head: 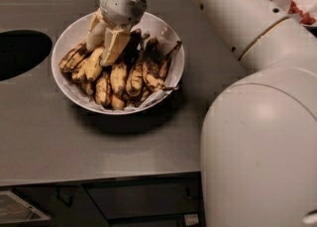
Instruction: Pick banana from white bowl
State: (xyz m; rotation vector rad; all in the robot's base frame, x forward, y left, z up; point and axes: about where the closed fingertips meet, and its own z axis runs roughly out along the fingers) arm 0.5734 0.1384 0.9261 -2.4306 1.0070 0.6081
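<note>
My gripper (99, 53) is down in the left side of the white bowl (60, 75), and I cannot tell how its jaws stand, since the tips sink among the fruit. The banana (91, 68), the yellowest 1 of the pile, lies in the bowl right under those tips, its upper end hidden by the gripper. The other bananas (141, 72) are darker and overlap, so their ends are hard to separate. My arm (257, 137) blocks the whole right side. At the top right corner, white paper with red items (297, 4) is cut off. The grey table (74, 141) has a dark oval opening (20, 52) cut by the left edge; below its front edge all is dim.
</note>
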